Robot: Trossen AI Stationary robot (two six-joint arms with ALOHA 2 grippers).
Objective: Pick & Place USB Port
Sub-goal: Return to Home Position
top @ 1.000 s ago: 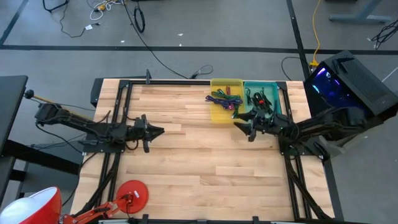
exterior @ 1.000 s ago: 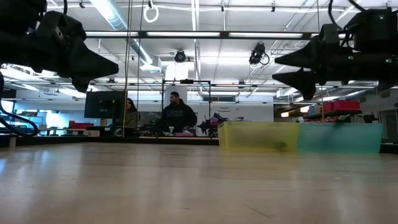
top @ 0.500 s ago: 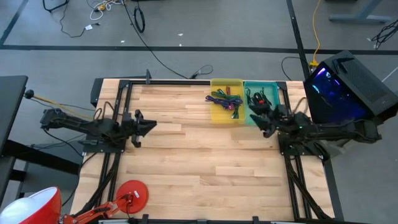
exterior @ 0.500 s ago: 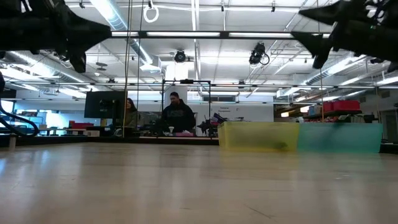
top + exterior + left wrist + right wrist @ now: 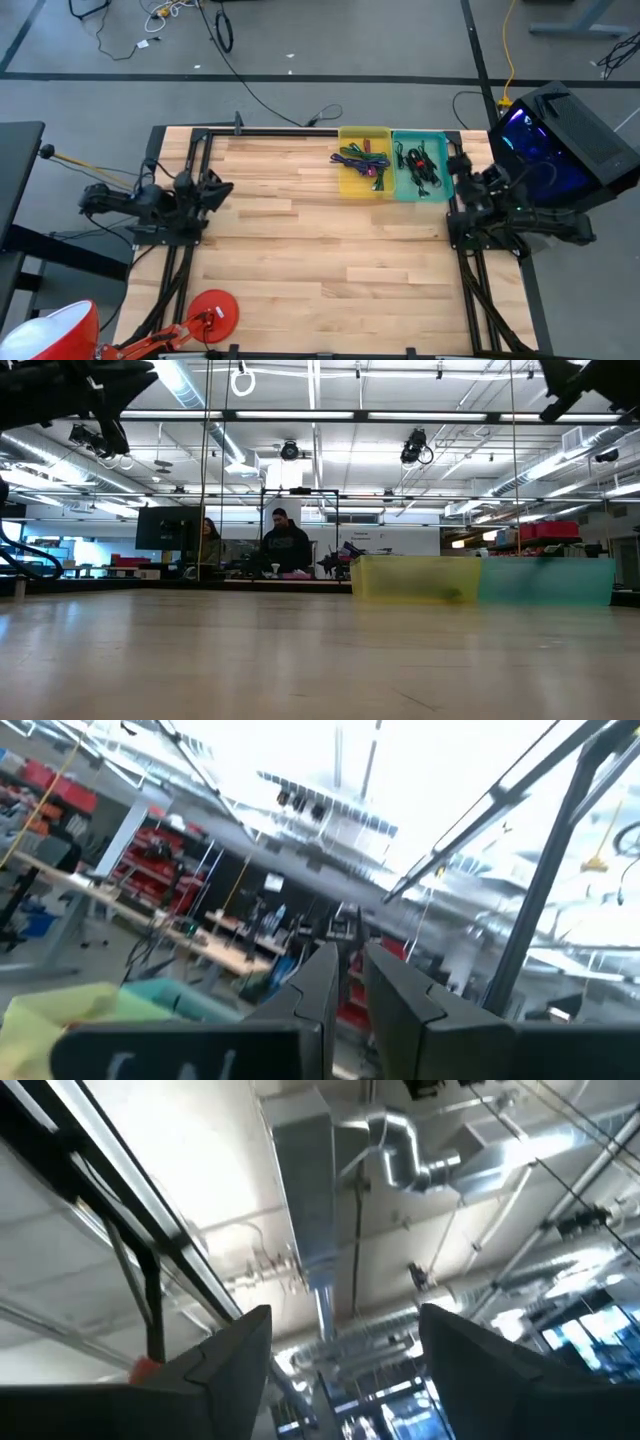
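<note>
A: Quick one. Where does the task item sit?

B: The black charger cable (image 5: 419, 165) lies inside the blue bin (image 5: 421, 198). That bin stands at the far edge of the table (image 5: 320, 250), by the far right corner. A red bit shows in there with it; too small to say what.

A: And the neighbour bin?

B: The yellow bin (image 5: 360, 190) touches the blue bin's left wall. It holds a tangle of purple and green cables (image 5: 362, 158).

A: Is anything loose on the wood?

B: No cable shows on the bare boards in the high view. Nothing reads as a separate USB port either, only cables.

A: What about the pincers?

B: The left gripper (image 5: 350, 955) sits folded at the table's left edge, raised off the wood. Its fingers (image 5: 318, 1005) are closed to a thin slit and grasp nothing. The right gripper (image 5: 348, 1320) is at the right edge, just beside the blue bin. Its fingers (image 5: 235, 1350) are spread wide with nothing between them. Both wrist cameras look up at the ceiling.

A: How far along is the task?

B: Judged nearly finished. The sorting looks done, with cables in both bins and neither pincer carrying anything. What seems left is settling both arms at their rest pose by the side edges. No further pick seems needed.
</note>
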